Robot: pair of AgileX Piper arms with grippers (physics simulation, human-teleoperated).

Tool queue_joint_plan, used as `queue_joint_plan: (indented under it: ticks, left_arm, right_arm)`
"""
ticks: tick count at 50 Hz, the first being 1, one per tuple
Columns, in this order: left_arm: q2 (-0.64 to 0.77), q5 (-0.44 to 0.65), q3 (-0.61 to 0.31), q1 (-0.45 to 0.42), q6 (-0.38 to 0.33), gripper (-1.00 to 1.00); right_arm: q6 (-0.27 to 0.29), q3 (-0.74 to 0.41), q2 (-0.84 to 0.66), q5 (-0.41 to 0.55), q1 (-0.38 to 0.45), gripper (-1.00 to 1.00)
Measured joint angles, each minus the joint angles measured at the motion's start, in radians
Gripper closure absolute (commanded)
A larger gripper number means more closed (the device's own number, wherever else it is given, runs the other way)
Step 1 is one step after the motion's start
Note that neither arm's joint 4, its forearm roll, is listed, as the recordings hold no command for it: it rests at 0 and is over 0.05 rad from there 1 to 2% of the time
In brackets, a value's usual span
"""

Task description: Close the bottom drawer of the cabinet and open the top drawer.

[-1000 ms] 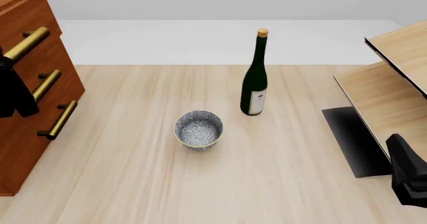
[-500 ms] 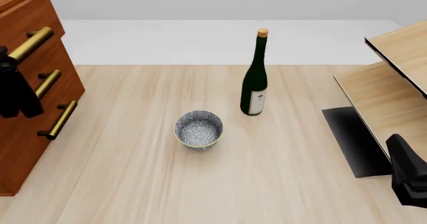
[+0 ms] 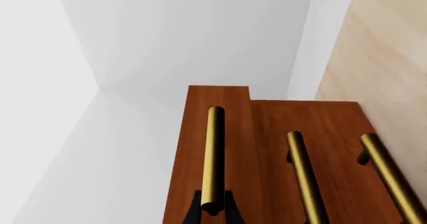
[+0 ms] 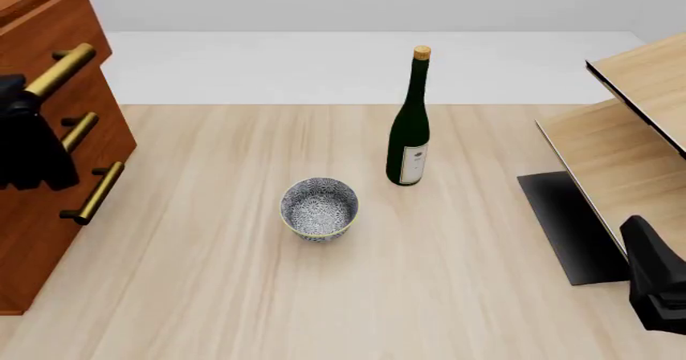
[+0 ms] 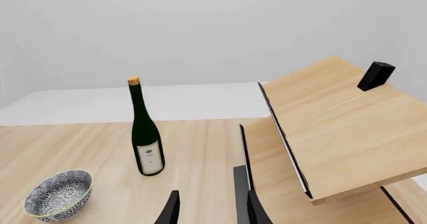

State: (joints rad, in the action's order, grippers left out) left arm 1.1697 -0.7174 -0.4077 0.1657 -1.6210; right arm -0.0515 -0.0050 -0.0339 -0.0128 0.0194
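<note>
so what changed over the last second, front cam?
The top drawer slid out a little further, its handle moving right, pulled by the left claw closed on it. Bottle, bowl and right claw stayed put.

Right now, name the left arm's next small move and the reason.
Probably keep pulling the top drawer straight out. The left gripper straddles its brass handle, and the drawer front already stands proud of the two flush ones below.
</note>
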Motion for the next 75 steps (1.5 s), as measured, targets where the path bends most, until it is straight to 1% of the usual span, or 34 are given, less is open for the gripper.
queue_joint_plan:
  ticks: [44,69,70,75]
  left_arm:
    - [0.007,-0.007,-0.002,-0.115,0.005,1.0]
    - [0.017,-0.011,-0.009,-0.144,0.005,1.0]
    - [0.017,-0.011,-0.009,-0.144,0.005,-1.0]
    - [0.033,-0.01,-0.024,-0.151,0.002,-1.0]
  right_arm:
    - [-0.01,0.0,-0.003,-0.002,0.003,-1.0]
    - [-0.012,-0.001,-0.002,-0.001,0.002,-1.0]
    - [-0.012,-0.001,-0.002,-0.001,0.002,-1.0]
    - [-0.012,-0.001,-0.002,-0.001,0.002,-1.0]
